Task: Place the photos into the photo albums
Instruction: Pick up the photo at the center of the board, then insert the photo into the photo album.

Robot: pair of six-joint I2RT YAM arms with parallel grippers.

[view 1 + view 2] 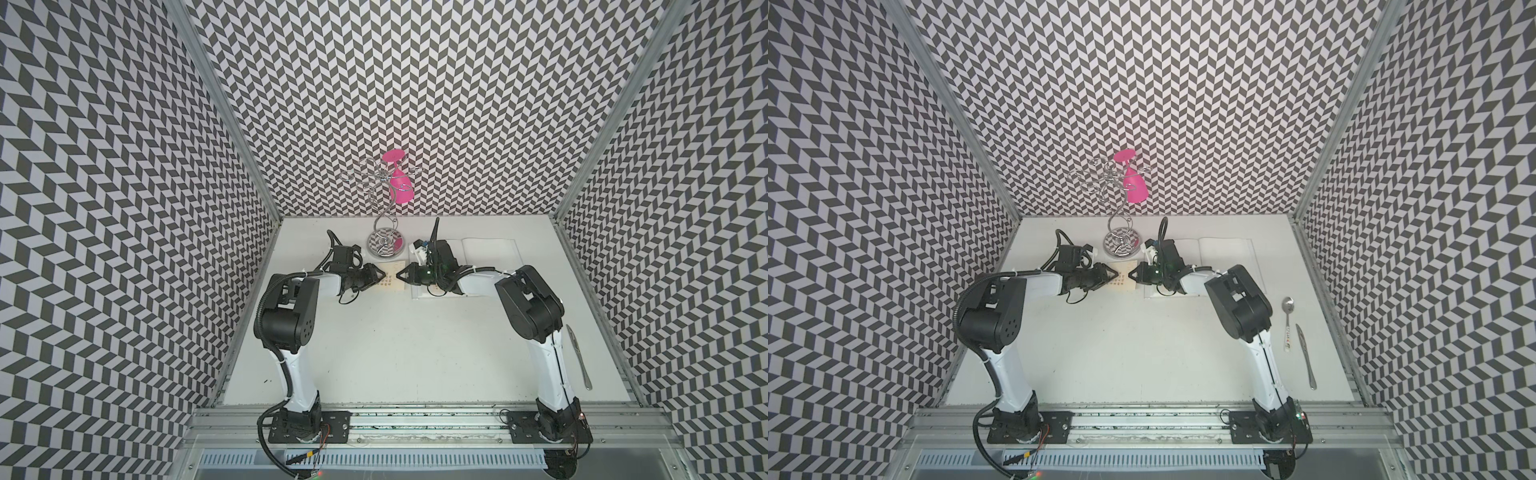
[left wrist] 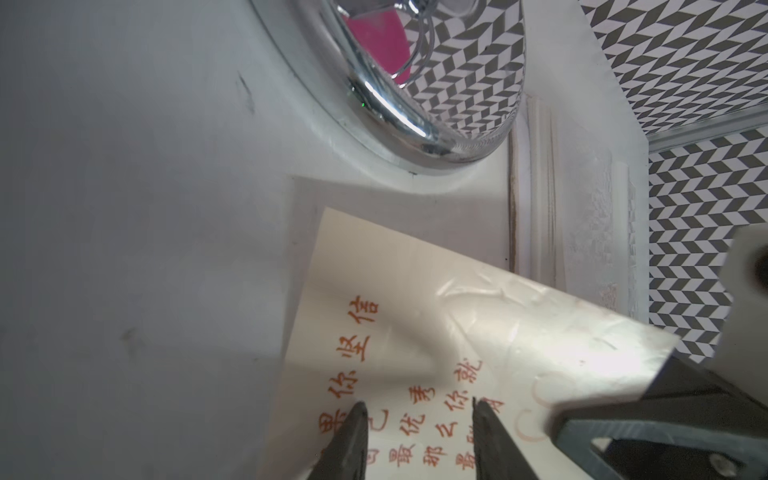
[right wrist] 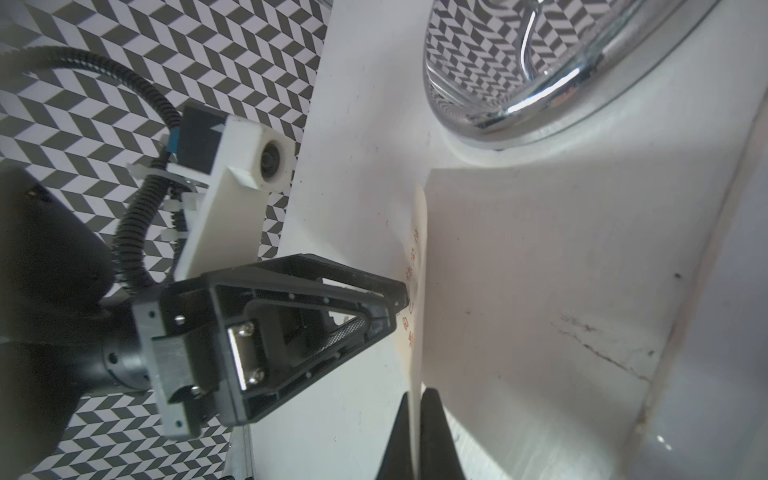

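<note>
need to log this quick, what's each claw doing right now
left claw: open, over the cream card
right claw: shut on the cream card

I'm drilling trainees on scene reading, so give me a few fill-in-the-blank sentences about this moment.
The glass hanging on the stand is ___.
The card bears ___ characters.
The right claw is shut on the ___.
The left claw is ___.
Missing: pink; orange; card; open.
</note>
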